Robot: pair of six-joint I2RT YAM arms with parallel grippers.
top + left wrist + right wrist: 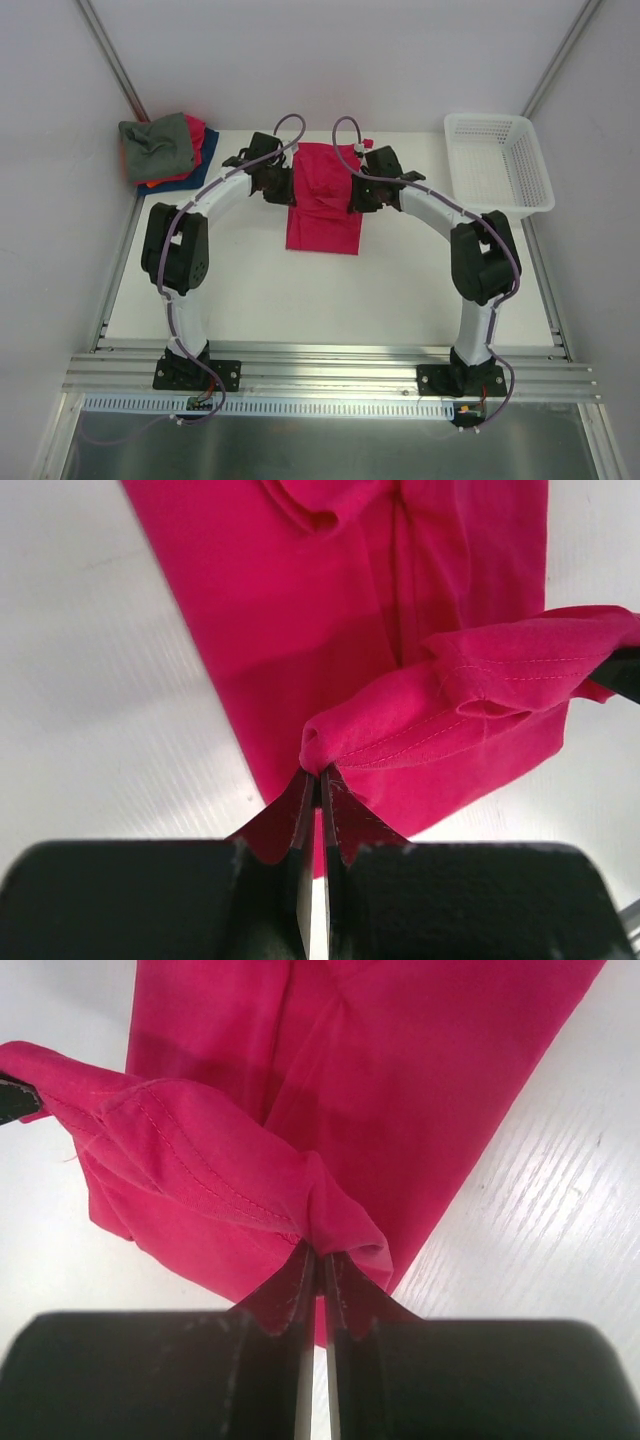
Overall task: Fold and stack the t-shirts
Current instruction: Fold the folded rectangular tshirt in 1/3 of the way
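Left fingers [288,825], right fingers [285,1305] clenched on hem | crimson t-shirt [324,220] strip, long axis near-to-far

The left arm [215,195] and right arm [430,205] are showing white rounded links between bulky black joint housings. A purple cable [290,124] is running along each. Black plates [197,372] are forming their bases. The left gripper [318,777] and right gripper [318,1252] are showing matte black bodies and thin dark fingers [300,810] tapering to points.

Top view high above, looking down, wrist views close (past own fingers [285,830]), all sharing the crimson t-shirt [323,200]
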